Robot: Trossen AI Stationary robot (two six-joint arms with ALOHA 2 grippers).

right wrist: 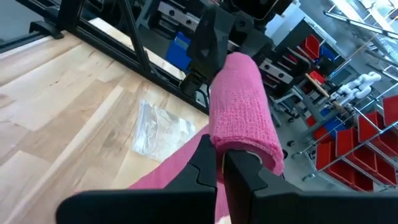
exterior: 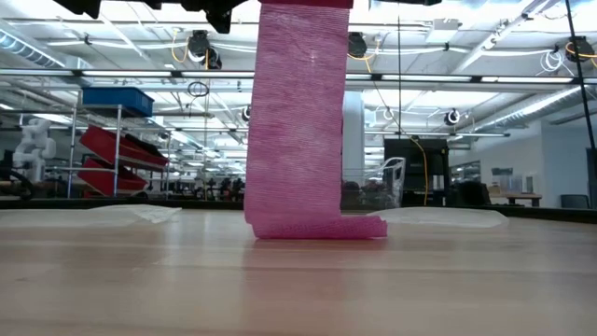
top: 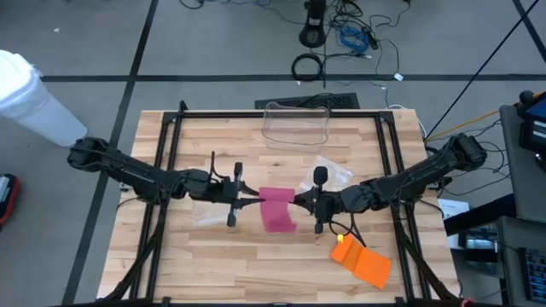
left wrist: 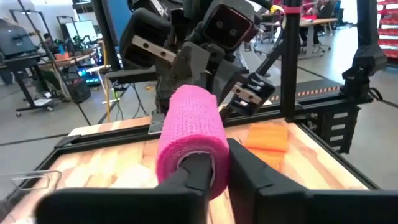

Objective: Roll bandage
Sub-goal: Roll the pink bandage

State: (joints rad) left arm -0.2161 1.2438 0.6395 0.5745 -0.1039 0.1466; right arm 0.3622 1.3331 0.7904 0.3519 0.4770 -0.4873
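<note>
1. Left hand [top: 249, 199] sits over the middle of the wooden surface [top: 230, 256], reaching in from the left; its fingers [left wrist: 198, 171] are nearly closed on one end of the pink bandage roll [left wrist: 189, 134].
2. Right hand [top: 300, 201] comes in from the opposite side, facing the left hand; its fingers [right wrist: 208, 163] are closed on the other end of the same roll.
3. Bandage roll is held up off the surface between the two hands, long axis level and running left to right along the line between them, one end pointing at each hand.
4. Loose tail of the bandage [exterior: 297, 121] hangs straight down from the roll as a flat pink band; its lower end rests on the surface and folds sideways into a short flat flap [exterior: 359, 228].
5. From above, the bandage shows as a pink rectangle [top: 277, 209] between the hands, extending toward the near edge of the surface.
6. Clear plastic container [top: 296, 124] stands near the far edge, well apart from the hands.
7. Orange packet [top: 362, 261] lies near the right front corner, on the near side of the right hand.
8. Clear plastic wrapper [right wrist: 160, 127] lies flat on the surface near the roll; a second one [top: 334, 171] lies behind the right hand.
</note>
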